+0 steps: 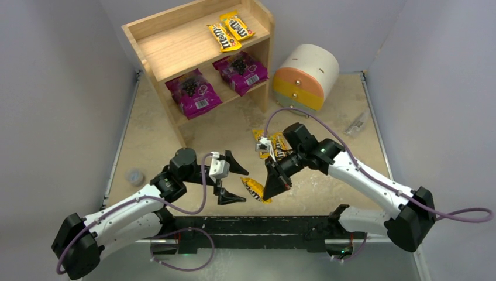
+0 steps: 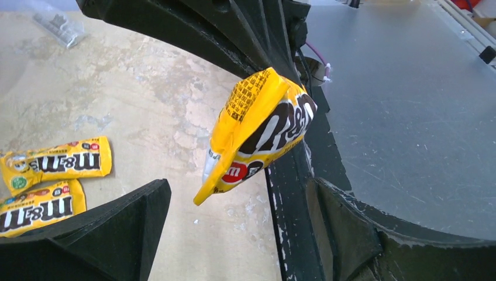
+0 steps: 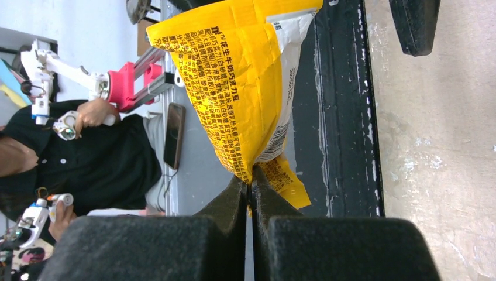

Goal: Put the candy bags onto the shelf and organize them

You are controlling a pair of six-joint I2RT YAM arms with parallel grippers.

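1. Yellow packet [image 2: 257,132] hangs clear of the table [image 1: 175,129]. My right gripper [image 3: 250,193] pinches it by one edge, jaws pressed together on the film. It dangles in the gap of my left gripper [image 1: 238,182], whose jaws stand wide apart and touch nothing.
2. Two loose packets [image 2: 47,181] lie flat on the table, just beside each other and near the right arm. Two shelved packets [image 1: 231,30] sit on the top tier of the shelf [image 1: 146,35]. Both purple bags [image 1: 193,92] lie on the lower tier.
3. I judge the held packet to be light, limp and glossy. Its bent, folded hang suggests the film creases easily. The sweets inside will probably shift, and the packet will swing when I move.
4. I'd grip the crimped end seam or a flat edge, where the film is doubled and less likely to slide. Squeezing the bulging middle risks it slipping out.
5. For a handover, the left jaws should close on the free lower edge before the right lets go.
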